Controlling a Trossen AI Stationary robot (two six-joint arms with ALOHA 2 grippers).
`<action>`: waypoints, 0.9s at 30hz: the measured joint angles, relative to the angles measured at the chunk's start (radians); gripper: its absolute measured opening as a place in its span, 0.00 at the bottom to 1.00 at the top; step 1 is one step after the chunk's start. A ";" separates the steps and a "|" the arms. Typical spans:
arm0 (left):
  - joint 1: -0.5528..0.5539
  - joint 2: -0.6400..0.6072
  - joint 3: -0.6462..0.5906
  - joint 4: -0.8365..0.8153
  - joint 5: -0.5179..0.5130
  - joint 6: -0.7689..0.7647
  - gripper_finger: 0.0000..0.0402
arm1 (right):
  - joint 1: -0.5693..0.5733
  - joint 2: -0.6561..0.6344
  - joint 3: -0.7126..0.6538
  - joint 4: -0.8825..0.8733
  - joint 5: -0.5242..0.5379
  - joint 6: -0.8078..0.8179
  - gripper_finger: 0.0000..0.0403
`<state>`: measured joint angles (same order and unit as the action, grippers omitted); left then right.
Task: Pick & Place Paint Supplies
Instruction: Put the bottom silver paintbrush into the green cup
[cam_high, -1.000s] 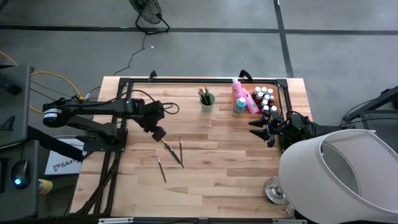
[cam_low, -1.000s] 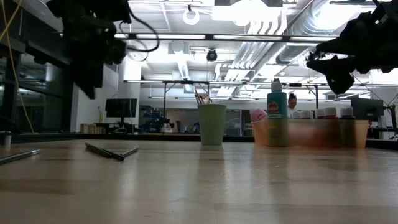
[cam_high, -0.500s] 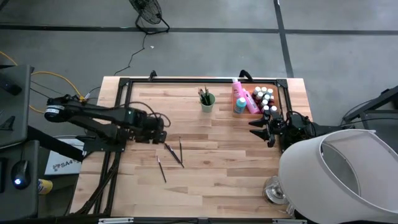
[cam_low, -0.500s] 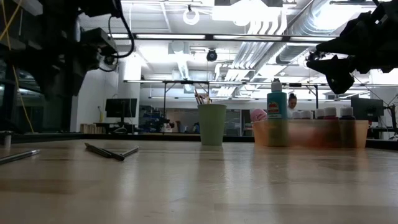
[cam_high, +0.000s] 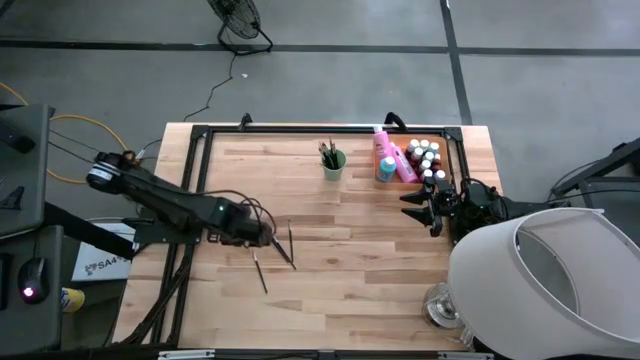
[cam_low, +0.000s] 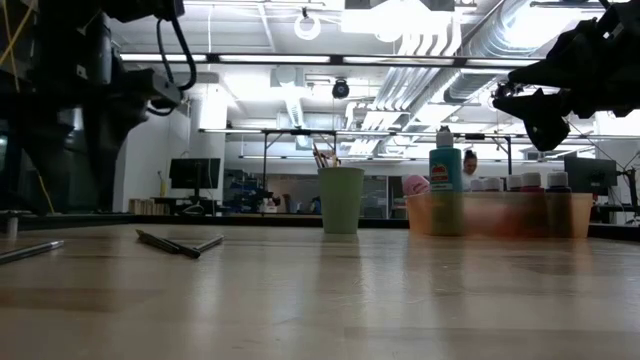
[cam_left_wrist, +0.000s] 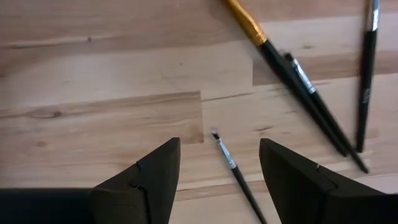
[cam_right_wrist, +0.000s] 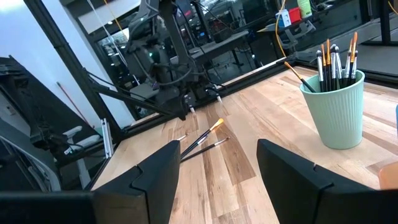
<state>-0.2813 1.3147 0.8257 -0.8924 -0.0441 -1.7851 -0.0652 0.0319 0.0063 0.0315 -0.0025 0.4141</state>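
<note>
the left gripper (cam_left_wrist: 219, 163) hangs low over the pale wooden table (cam_high: 380, 270), fingers spread and empty, a thin dark brush (cam_left_wrist: 239, 179) lying between them. 3 more thin dark brushes (cam_left_wrist: 323, 93) lie just beyond. the right gripper (cam_high: 418, 208) waits open beside the flat orange tray (cam_high: 452, 150) holding the small pale-capped paint bottles (cam_high: 426, 157), about 9 as far as i can tell. the light green cup (cam_high: 333, 163) stands upright with brushes inside.
</note>
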 joint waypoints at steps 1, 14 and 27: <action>-0.008 0.009 0.000 0.005 0.000 -0.001 0.53 | 0.000 0.000 0.000 0.000 0.000 0.000 0.51; -0.066 0.132 0.000 0.075 0.011 -0.076 0.53 | 0.000 0.000 0.000 0.001 0.000 0.000 0.51; -0.066 0.209 -0.028 0.145 0.042 -0.089 0.53 | 0.000 0.000 0.000 0.001 0.000 0.000 0.51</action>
<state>-0.3470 1.5233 0.7979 -0.7471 -0.0022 -1.8738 -0.0652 0.0319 0.0063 0.0322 -0.0025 0.4141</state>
